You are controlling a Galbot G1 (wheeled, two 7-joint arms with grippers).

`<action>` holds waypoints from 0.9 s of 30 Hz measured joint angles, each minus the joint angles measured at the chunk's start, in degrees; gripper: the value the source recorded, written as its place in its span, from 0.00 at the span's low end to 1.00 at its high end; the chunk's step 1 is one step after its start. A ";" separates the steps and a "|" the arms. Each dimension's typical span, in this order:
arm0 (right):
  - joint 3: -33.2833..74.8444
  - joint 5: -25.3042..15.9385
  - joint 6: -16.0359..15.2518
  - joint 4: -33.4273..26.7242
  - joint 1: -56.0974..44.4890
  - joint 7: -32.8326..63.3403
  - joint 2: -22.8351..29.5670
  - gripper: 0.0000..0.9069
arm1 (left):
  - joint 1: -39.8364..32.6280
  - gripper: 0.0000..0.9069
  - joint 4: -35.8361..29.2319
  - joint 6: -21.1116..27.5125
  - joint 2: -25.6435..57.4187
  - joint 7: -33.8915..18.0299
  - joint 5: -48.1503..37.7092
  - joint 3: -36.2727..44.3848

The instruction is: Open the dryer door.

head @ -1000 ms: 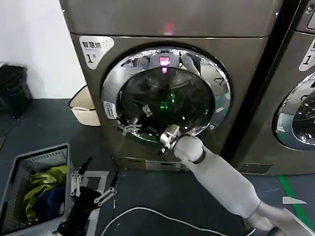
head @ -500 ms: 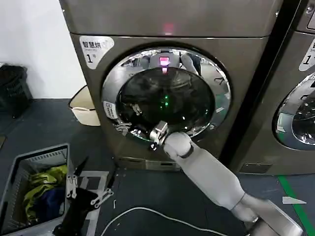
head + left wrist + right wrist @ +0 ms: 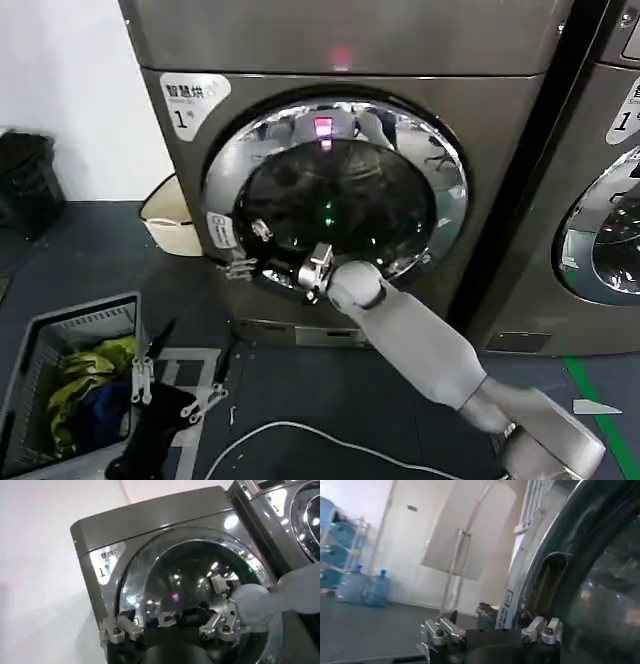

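The right claw (image 3: 312,270) sits low against the dryer door (image 3: 335,195), on the lower part of the chrome ring, a little left of centre as the head camera sees it. Its wrist view shows the two fingers (image 3: 442,630) spread apart with nothing between them, right beside the door's edge and a recessed slot (image 3: 547,582) in the rim that is probably the pull point. So the claw is open and holds nothing; whether one finger is hooked behind the ring cannot be told.

The door is on the front of the grey machine marked 1 (image 3: 195,100). Whether its left edge has lifted off the body cannot be told for certain.

The main risk, as I judge it, is slipping: the ring is smooth and curved, and an open finger pressing on it could skate off before the latch gives. A pull along the wrong line would also strain the hinge or drag the wrist across the glass.

The left claw (image 3: 175,385) hangs low near the floor, fingers apart, beside a laundry basket (image 3: 40,340). A white cable (image 3: 300,432) lies on the floor below the right arm and could snag if that arm swings down.
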 joint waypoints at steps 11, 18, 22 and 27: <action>2.83 3.03 0.40 4.03 -3.23 -15.74 -3.56 1.00 | -2.94 1.00 0.97 3.00 1.35 0.31 -6.14 -4.51; 4.02 6.72 -0.05 8.94 -5.77 -24.42 -6.87 1.00 | -5.71 1.00 1.73 6.83 2.76 1.47 -11.53 -7.83; 5.07 7.34 -0.87 12.70 -7.54 -29.52 -9.22 1.00 | -7.54 1.00 2.55 8.96 3.78 3.20 -14.25 -10.09; 6.98 8.39 -2.84 17.44 -10.17 -34.40 -12.46 1.00 | -9.68 1.00 3.92 10.18 5.66 3.43 -16.82 -13.00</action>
